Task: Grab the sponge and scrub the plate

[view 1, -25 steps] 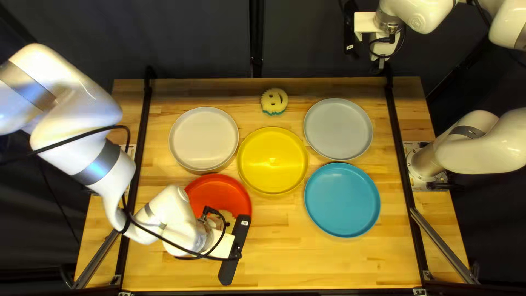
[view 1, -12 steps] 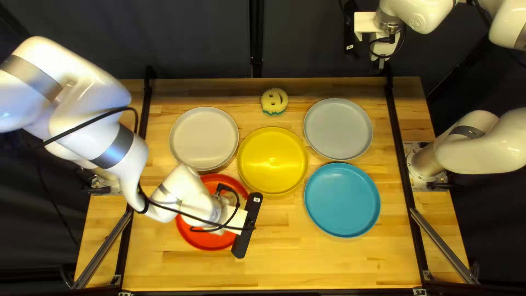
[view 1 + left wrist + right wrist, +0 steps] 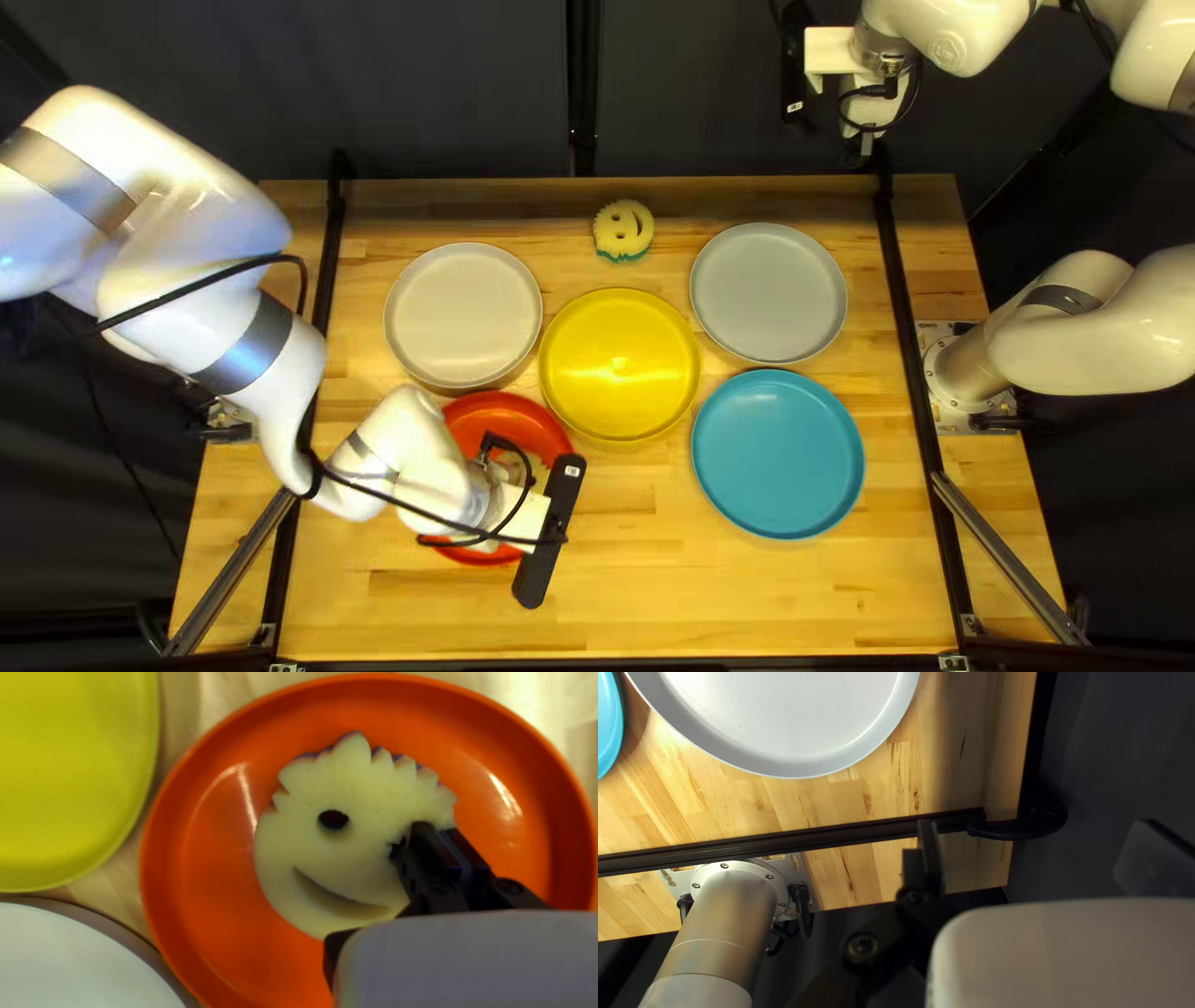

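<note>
Evidently the scrubbing itself is in hand: the sponge [image 3: 367, 796] is laid within the red plate [image 3: 205, 877], well inside its rim, and is gripped near one edge by the left hand [image 3: 439, 830], whose two fingers are drawn close with a fold of foam pinched between them beside one eye hole. The smile and the other eye are left uncovered. How hard the foam is pressed against the plate cannot be told.

By the right hand [image 3: 1036, 824] nothing is held; its fingers are spread wide, and it is kept raised by the far edge of the desk [image 3: 697, 597], clear of the work. Past the yellow plate [image 3: 620, 361], a second sponge [image 3: 623, 230] is seen lying untouched.

Next, the sponge should be swept across the red plate in short, level strokes, with light pressure and the pinch unchanged, so that the floor and the inner wall are both reached. Since the foam is caught only at one side, it may be twisted or folded if pushed too briskly, and the plate, steadied by nothing visible, could be slid into the yellow one.
</note>
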